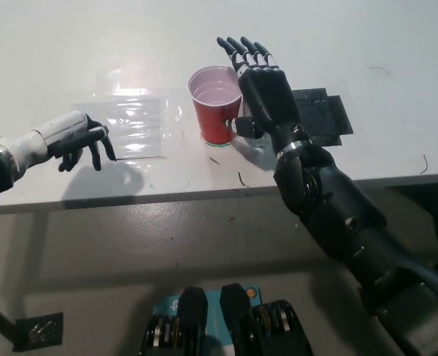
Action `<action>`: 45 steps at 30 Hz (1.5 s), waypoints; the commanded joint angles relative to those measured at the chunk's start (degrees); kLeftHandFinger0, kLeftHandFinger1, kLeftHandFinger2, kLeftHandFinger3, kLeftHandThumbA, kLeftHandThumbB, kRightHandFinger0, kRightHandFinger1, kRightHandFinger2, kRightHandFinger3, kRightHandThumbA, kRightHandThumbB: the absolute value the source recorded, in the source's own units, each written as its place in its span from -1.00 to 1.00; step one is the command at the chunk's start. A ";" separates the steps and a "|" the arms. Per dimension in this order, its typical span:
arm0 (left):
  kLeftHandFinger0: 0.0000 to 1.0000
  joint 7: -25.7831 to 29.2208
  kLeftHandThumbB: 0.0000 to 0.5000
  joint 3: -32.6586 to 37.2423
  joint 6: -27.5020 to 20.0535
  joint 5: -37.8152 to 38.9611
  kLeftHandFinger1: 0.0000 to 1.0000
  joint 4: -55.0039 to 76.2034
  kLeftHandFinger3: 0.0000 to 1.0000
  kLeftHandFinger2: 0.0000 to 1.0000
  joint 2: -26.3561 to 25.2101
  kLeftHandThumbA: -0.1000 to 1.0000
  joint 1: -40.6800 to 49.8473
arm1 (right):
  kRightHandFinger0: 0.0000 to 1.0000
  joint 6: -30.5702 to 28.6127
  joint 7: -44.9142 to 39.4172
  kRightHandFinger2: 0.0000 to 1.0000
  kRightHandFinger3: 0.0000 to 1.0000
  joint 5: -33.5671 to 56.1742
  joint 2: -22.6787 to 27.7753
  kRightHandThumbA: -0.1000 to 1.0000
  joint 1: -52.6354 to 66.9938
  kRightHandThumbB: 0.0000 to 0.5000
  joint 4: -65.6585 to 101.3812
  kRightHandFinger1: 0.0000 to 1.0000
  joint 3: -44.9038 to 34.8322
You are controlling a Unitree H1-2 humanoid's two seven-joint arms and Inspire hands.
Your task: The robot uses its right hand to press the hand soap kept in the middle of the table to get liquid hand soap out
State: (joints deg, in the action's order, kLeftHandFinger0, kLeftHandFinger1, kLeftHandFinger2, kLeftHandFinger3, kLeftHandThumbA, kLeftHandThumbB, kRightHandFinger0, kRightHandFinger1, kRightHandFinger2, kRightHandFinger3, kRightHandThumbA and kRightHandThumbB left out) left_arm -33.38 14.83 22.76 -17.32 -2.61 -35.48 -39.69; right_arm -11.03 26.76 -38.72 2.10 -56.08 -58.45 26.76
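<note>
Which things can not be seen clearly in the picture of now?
- Hand soap: head view, hidden under the black right hand; whether it is pressed cannot be told.
- Red cup: its contents cannot be told.
- Left hand: fingers curled downward, undersides hidden.

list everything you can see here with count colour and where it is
cup: one, red with a pale inside, upright mid-table, just left of the right hand
clear plastic sheet: one, transparent, flat on the table left of the cup
dark mat: one, black, flat on the table right of the right hand
table: one, white, fills the upper picture
soap dispenser: not visible; anything under the right hand is hidden
left hand: one, white, over the table's left edge, fingers apart
right hand: one, black, beside the cup, fingers outstretched
</note>
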 commanded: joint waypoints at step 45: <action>-0.87 1.06 0.35 -4.65 -1.33 1.56 -0.81 1.84 0.24 -0.35 -1.52 1.00 7.44 | 1.00 16.71 -32.64 1.00 1.00 11.82 22.52 1.00 13.30 0.94 58.27 1.00 -23.90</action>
State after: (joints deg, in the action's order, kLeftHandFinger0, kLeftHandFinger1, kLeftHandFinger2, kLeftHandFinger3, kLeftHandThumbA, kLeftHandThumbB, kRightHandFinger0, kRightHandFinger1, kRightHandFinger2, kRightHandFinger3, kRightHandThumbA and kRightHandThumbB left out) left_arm -33.34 11.47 22.88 -16.08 -2.00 -35.40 -31.24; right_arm 6.48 -6.63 -31.29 22.59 -44.74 -4.94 6.86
